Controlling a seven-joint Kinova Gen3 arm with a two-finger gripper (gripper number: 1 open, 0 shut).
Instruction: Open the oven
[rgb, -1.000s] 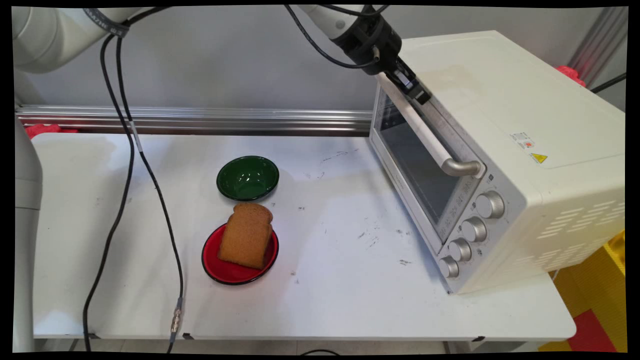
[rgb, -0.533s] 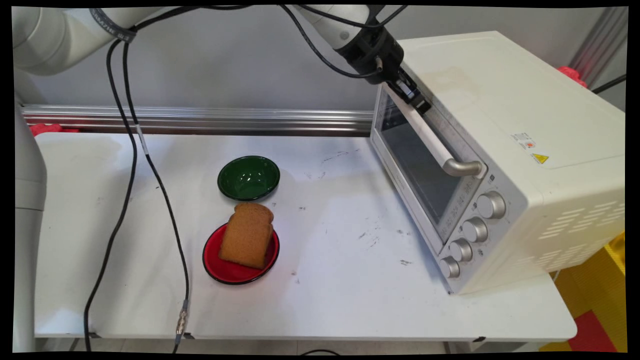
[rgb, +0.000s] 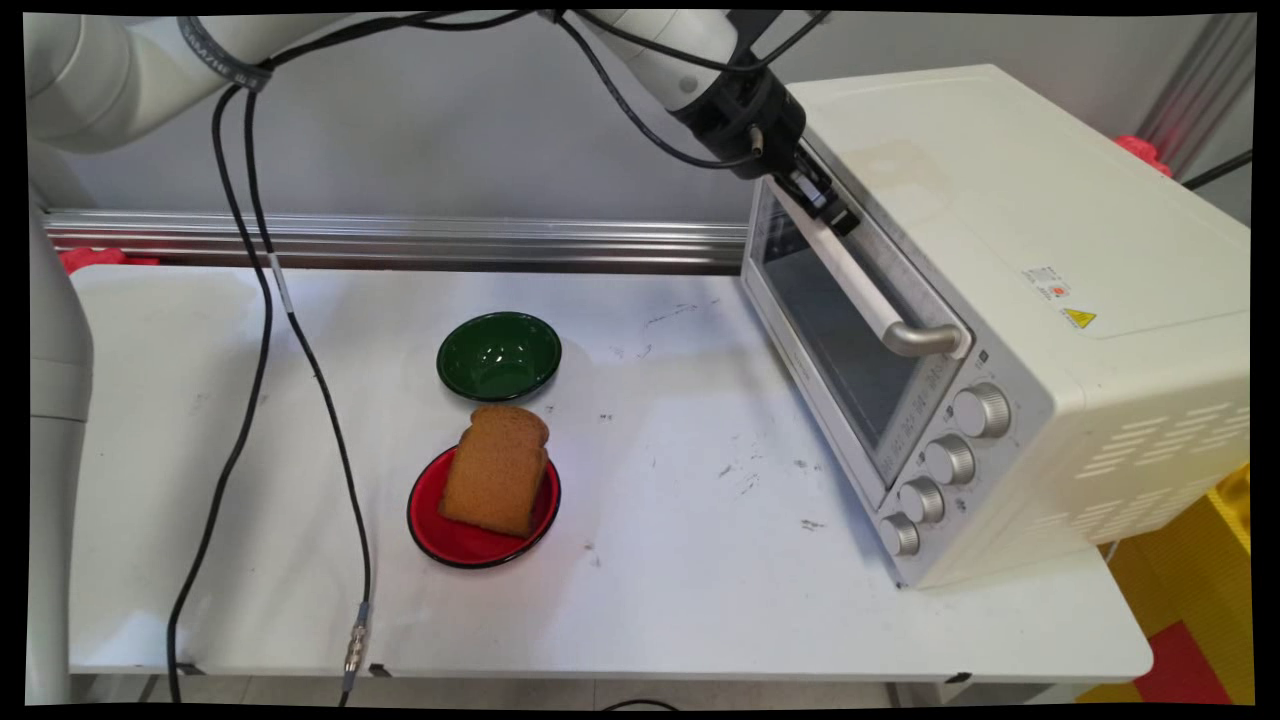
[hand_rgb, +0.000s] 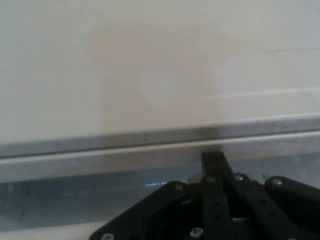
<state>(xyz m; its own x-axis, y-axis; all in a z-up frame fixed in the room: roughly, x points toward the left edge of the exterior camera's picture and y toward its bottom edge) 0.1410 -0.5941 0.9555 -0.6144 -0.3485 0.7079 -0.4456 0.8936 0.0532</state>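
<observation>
On the near tabletop, 1 bread slice rests on the red plate; the green bowl sits just behind it. Farther back, the pincer is at the far end of the toaster oven door handle, shut and tucked behind it. Over the last second, the pincer moved slightly down behind the handle; the door remains closed.

Gripper fingertips visible just past oven handle; oven top blurred, cut off in hand view.
</observation>
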